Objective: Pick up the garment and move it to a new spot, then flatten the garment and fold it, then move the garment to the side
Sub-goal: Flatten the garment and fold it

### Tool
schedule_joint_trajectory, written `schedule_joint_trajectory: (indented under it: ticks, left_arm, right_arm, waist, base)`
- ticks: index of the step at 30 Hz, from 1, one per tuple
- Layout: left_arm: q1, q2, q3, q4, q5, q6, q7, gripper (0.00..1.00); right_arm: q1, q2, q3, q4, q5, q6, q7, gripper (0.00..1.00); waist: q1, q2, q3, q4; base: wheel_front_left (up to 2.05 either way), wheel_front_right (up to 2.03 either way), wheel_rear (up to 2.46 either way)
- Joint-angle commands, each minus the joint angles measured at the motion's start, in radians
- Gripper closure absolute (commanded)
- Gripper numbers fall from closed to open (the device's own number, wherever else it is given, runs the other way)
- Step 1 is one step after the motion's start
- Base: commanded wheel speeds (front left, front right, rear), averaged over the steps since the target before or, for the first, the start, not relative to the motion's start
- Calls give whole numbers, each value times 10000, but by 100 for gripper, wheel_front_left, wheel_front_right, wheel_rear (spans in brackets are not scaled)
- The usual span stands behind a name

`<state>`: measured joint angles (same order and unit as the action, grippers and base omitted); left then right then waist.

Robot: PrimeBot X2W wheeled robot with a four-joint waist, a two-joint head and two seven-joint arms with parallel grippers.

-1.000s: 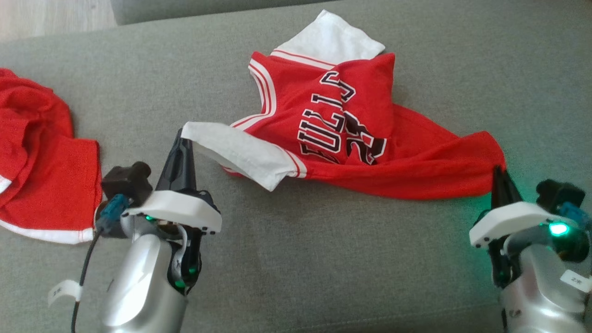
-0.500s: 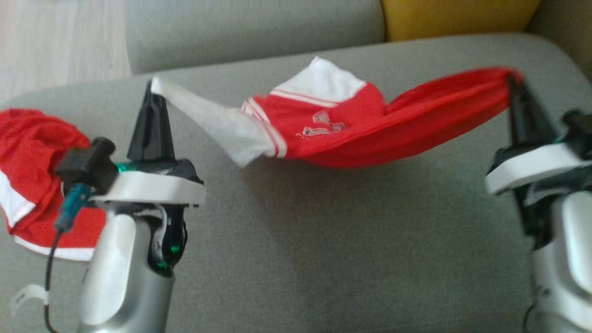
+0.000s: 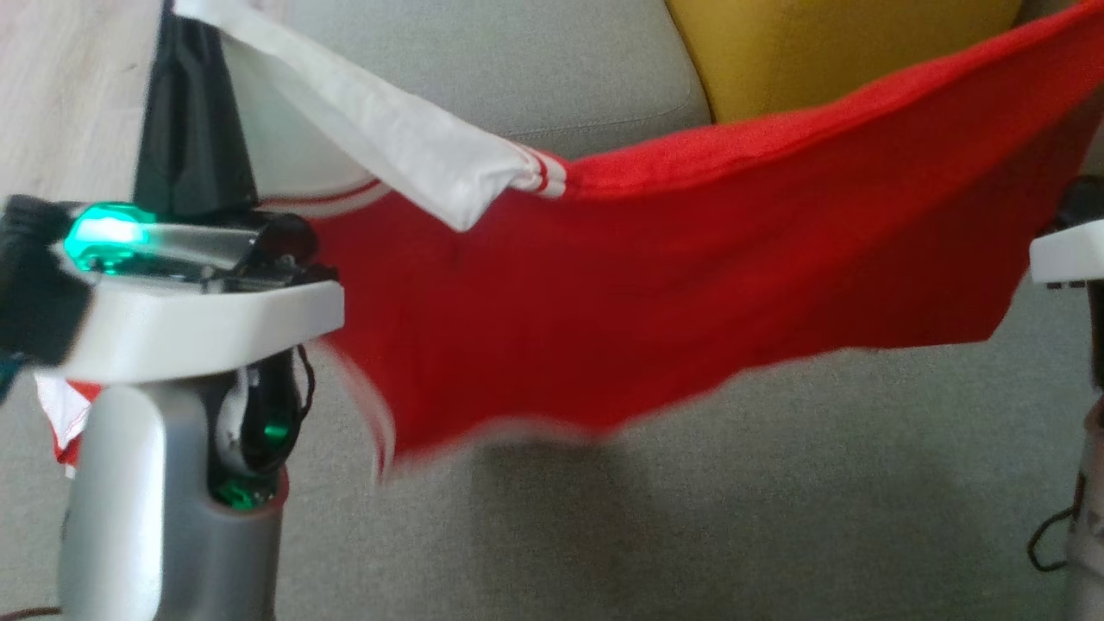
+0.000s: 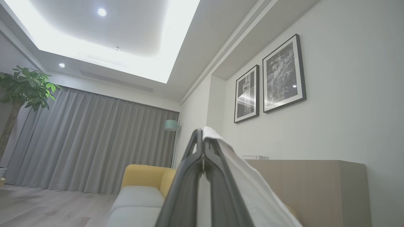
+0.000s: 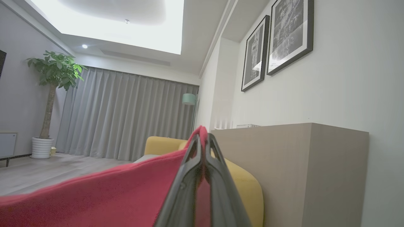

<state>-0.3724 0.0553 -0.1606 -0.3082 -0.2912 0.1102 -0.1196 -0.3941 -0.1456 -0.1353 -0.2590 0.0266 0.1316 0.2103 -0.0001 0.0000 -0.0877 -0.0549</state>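
The sofa (image 3: pixel 604 535) takes up the lower half of the head view. Its grey seat is bare from 4 to 7 o'clock, which looks like the widest room for laying cloth down. The garment (image 3: pixel 690 285) hangs above that seat, stretched from 10 o'clock to 2 o'clock. Its red body sags toward the centre and its lower hem is blurred and loose, apparently clear of the seat. The pick-up therefore looks done and the carry to a new spot seems in hand. Setting down, flattening, folding and moving aside are all left. A grey seat cushion lies at 12 o'clock, with a yellow cushion (image 3: pixel 819 52) at 1 o'clock behind the cloth. Floor (image 3: pixel 69 69) shows at 11 o'clock past the sofa's end, so a drift that way risks the cloth going off the edge. The left gripper (image 4: pixel 202 138), at 10 o'clock, has its jaws pressed together on the white sleeve (image 3: pixel 388 138). The right gripper (image 5: pixel 202 135), at 3 o'clock, pinches a red corner the same way. A second cloth (image 3: pixel 65 423) shows at 8 o'clock beside the left arm, narrowing that side.
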Motion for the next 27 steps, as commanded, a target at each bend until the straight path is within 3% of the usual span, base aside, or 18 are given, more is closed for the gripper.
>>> schedule_joint_trajectory:
  ticks: [1, 6, 11, 18, 19, 24, 27]
  left_arm:
    - [-528, 244, 340, -540, 168, 93, 201, 100]
    - [-1489, 685, 226, -489, 410, -87, 1069, 100]
    - [-3177, 1037, 256, 1083, 145, -507, 1937, 100]
    - [-6876, 1606, 460, 4157, 214, -1134, 1750, 100]
    - [-6876, 1606, 460, 4157, 214, -1134, 1750, 100]
    - [-9610, 1549, 748, 6171, 140, -1199, 816, 100]
    - [-10709, 1489, 819, 7129, 135, -1241, 94, 100]
  right_arm:
    - [-184, 120, 195, -524, -118, -9, 269, 100]
    - [-494, 297, 261, -793, -225, -9, 926, 100]
    - [-1856, 148, 750, 379, 33, -9, 1157, 100]
    - [-5868, -186, 1278, 3917, 487, -9, 396, 100]
    - [-5868, -186, 1278, 3917, 487, -9, 396, 100]
    - [-8719, -363, 1703, 6578, 99, -9, -1108, 100]
    - [-9913, -235, 1399, 7866, -70, -9, -2093, 100]
  waist:
    - [1, 0, 45, 8]
    - [1, 0, 408, 36]
    - [1, 0, 1271, -30]
    - [1, 0, 3456, -111]
    - [1, 0, 3456, -111]
    - [1, 0, 4549, 31]
    - [1, 0, 4994, 192]
  base:
    - [0, 0, 0]
    - [0, 0, 0]
    - [0, 0, 0]
    - [0, 0, 0]
    - [0, 0, 0]
    - [0, 0, 0]
    - [0, 0, 0]
